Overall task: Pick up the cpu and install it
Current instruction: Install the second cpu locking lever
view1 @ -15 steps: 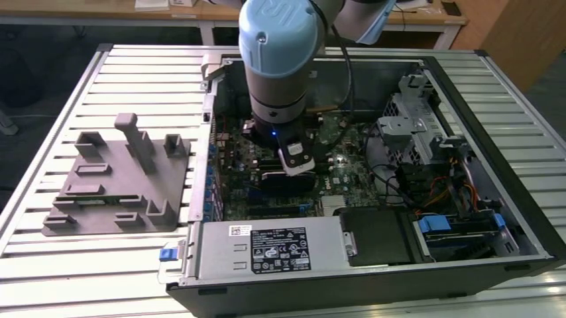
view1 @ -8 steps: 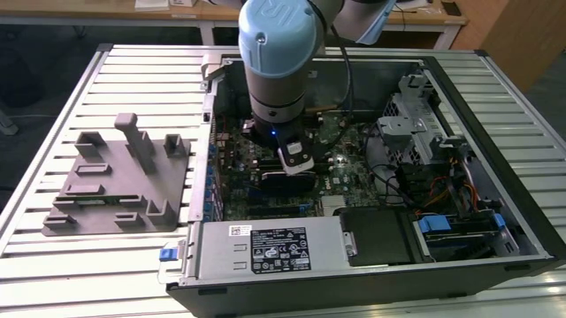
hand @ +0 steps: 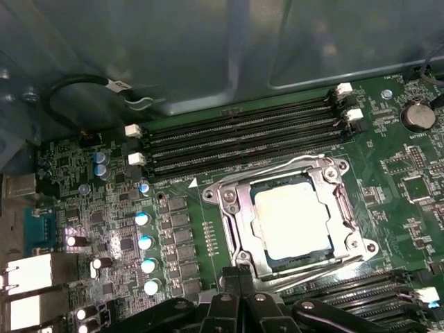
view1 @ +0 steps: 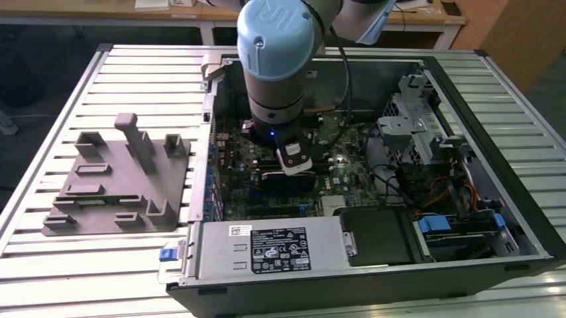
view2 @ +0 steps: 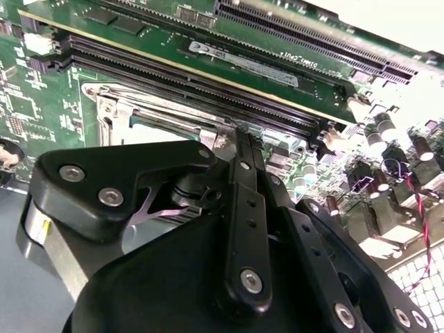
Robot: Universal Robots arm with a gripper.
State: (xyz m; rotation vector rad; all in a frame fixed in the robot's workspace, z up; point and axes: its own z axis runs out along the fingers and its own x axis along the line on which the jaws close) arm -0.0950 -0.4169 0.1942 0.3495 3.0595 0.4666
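1. The cpu lies flat in the socket on the motherboard, its shiny pale metal top facing up; it is nearly square, with no clear long axis, and its sides run parallel to the socket frame and roughly parallel to the memory slots
2. In the first wrist view the chip's top is a bright silver-grey square with rounded corners, and a thin darker border shows around it inside the metal frame
3. The metal frame surrounds the chip on all sides; wire levers run along the frame's edges, and the chip sits below the level of the frame's rim
4. The gripper hangs just beside the socket's edge, its black fingers pressed together with nothing between them, apart from the chip
5. In the second wrist view the gripper's fingers meet in a closed line above the board, with the socket frame just beyond their tips
6. In the exterior view the arm reaches down into the open computer case, with the gripper low over the board
7. Room around the socket is tight: memory slots flank it on two sides, a row of capacitors stands near another side, and the case walls and drive cage close in farther out
8. The grey fixture tray lies on the slatted table outside the case, at the exterior view's left, well apart from the gripper
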